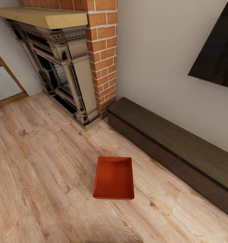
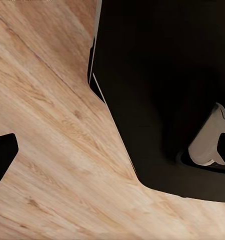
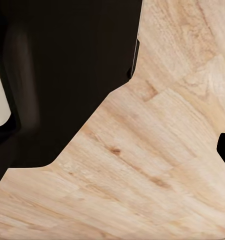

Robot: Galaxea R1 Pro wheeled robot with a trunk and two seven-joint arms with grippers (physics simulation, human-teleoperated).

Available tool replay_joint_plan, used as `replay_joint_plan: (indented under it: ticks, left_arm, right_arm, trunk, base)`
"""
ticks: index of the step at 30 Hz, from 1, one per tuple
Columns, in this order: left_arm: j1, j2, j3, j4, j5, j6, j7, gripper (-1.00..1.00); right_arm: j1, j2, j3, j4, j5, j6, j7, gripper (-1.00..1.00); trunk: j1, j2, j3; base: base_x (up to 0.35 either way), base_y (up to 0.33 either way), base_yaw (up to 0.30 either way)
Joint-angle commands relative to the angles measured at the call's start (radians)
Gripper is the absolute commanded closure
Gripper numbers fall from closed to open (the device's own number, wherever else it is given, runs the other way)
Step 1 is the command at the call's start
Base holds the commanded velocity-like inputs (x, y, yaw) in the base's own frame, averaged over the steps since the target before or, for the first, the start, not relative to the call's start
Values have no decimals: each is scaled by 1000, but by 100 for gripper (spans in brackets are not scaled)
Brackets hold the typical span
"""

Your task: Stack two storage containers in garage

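Sitting on the light wood plank floor [image 1: 43,175] is one orange-red storage container [image 1: 114,178], open side up, with nothing inside and nothing touching it. It lies a little out from the long dark low bench [image 1: 181,148] that runs along the white wall, and well apart from the ornate fireplace [image 1: 60,71] and its red brick chimney [image 1: 102,50] farther back. A black wall-mounted TV [image 1: 217,50] hangs above the bench. A wooden doorway [image 1: 2,84] opens beside the fireplace. Both wrist views look down on plank floor and the robot's dark base [image 2: 157,90]; the state of either gripper's fingers cannot be told from them.
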Motion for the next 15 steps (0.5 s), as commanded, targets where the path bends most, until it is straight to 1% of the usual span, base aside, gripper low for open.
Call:
replay_joint_plan:
  ticks: [1,15]
  left_arm:
    - [0,0,4,1,9,-3,0,-100]
    - [0,3,4,1,11,-3,0,-100]
  right_arm:
    - [-1,0,7,3,-3,-6,0,-100]
    - [-1,-1,8,3,-3,-5,0,-100]
  trunk:
    - [4,-8,-4]
    - [58,-106,-48]
  base:
    - [0,0,0]
    - [0,0,0]
